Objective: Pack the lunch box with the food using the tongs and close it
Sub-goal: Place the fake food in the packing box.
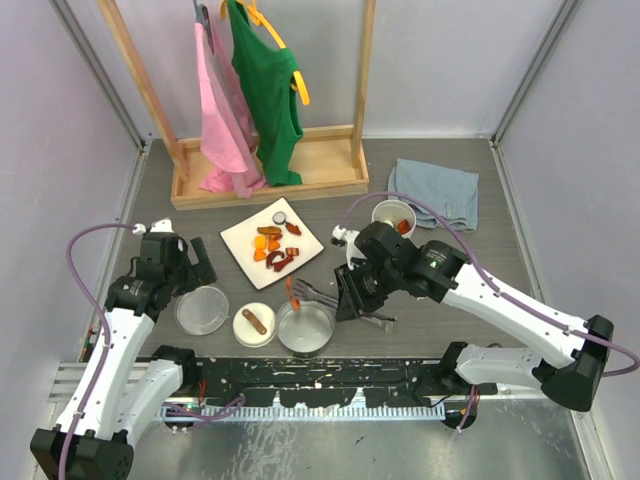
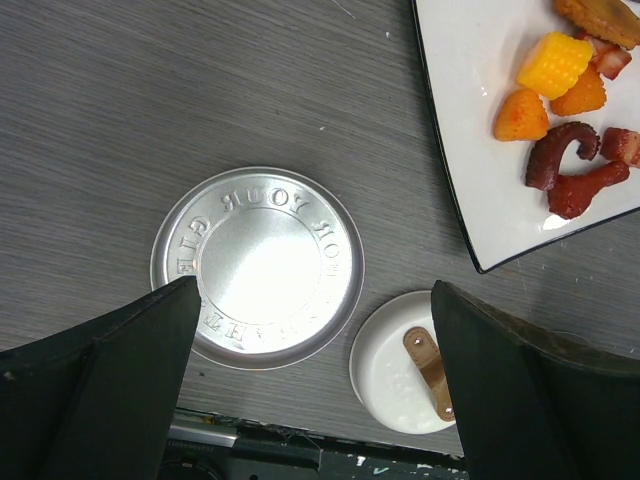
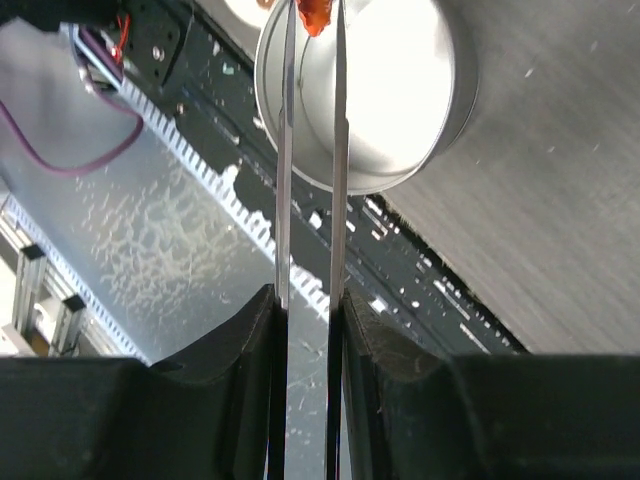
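The tongs (image 3: 286, 150) are clamped between the fingers of the right claw (image 3: 307, 310), which is closed down narrowly on their two thin arms. The arms are pressed nearly parallel, and an orange piece (image 3: 316, 14) is pinched at their tips. That piece is held over the far rim of the open tin (image 3: 400, 90), which stands at the near edge of the counter (image 1: 520, 240); whether the piece touches the rim cannot be told.

The left claw (image 2: 315, 290) is spread wide and holds nothing. It hangs above the flat lid (image 2: 257, 265), which lies on the counter to the left of the tin. Between lid and tin sits a small white lid, with a brown strap handle fixed to it.

The rest of the food (image 2: 555, 70), orange, yellow and dark red, is seen on the white plate (image 2: 470, 150) behind the small white lid. The cup (image 1: 393, 215) stands farther back on the right with something red inside, just beside a blue cloth (image 1: 440, 192). A wooden rack (image 1: 320, 160) with pink and green garments is set at the back.
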